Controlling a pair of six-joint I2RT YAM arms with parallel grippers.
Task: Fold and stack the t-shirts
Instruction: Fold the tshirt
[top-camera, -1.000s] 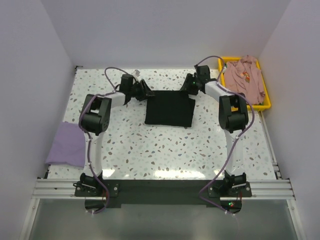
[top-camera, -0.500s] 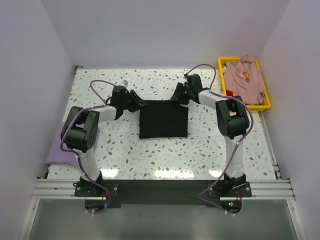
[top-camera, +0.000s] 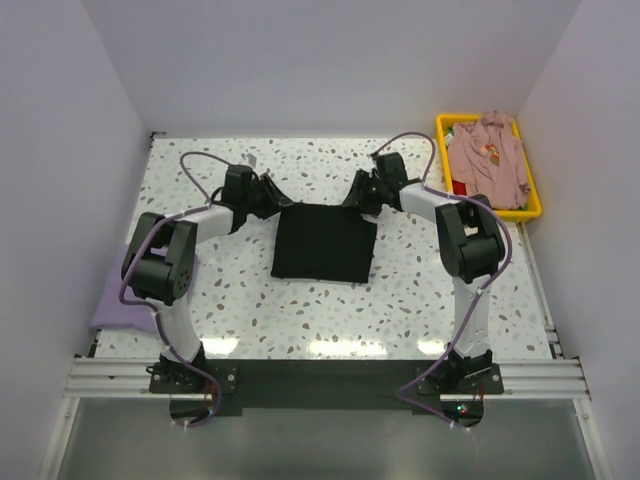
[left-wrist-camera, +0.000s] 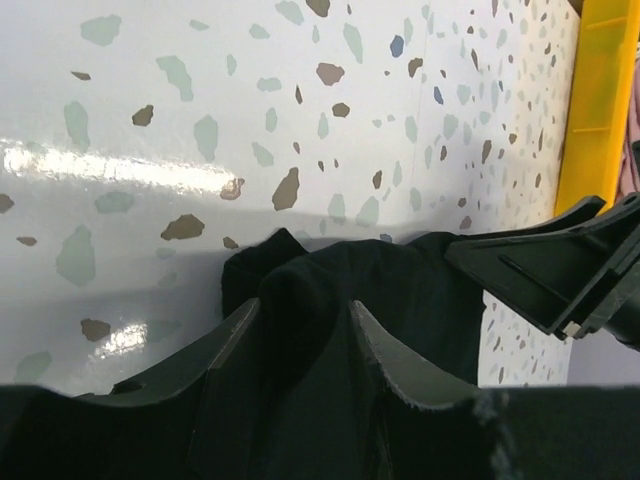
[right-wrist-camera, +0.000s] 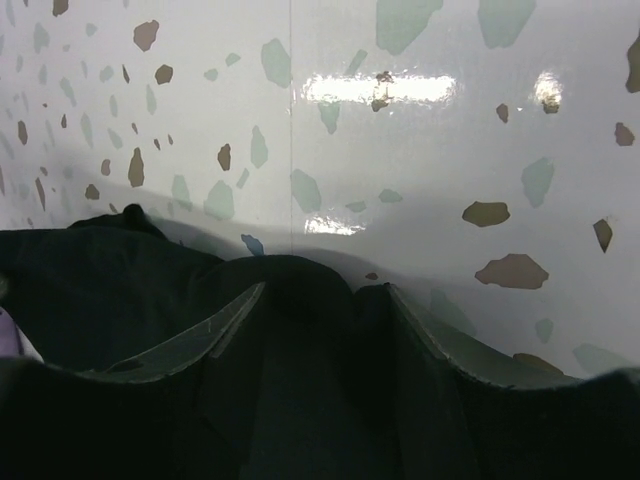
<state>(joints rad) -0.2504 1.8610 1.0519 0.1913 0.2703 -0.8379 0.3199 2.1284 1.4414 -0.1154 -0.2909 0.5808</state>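
The black t-shirt (top-camera: 323, 243) lies folded into a rectangle at the middle of the table. My left gripper (top-camera: 281, 203) is part open at its far left corner, and black cloth (left-wrist-camera: 300, 300) sits between the fingers in the left wrist view. My right gripper (top-camera: 356, 200) is part open at its far right corner, with black cloth (right-wrist-camera: 310, 300) between the fingers in the right wrist view. The lavender t-shirt (top-camera: 128, 300) lies folded at the table's left edge. The dusty-pink t-shirt (top-camera: 487, 155) lies crumpled in the yellow bin.
The yellow plastic bin (top-camera: 532, 205) stands at the back right corner, and it also shows in the left wrist view (left-wrist-camera: 600, 100). White walls close in the table at the back and both sides. The speckled tabletop (top-camera: 310, 310) lies in front of the black shirt.
Both grippers have drawn the black t-shirt toward the near side and slightly left over the last second. The left arm swung in towards the lavender shirt's side.
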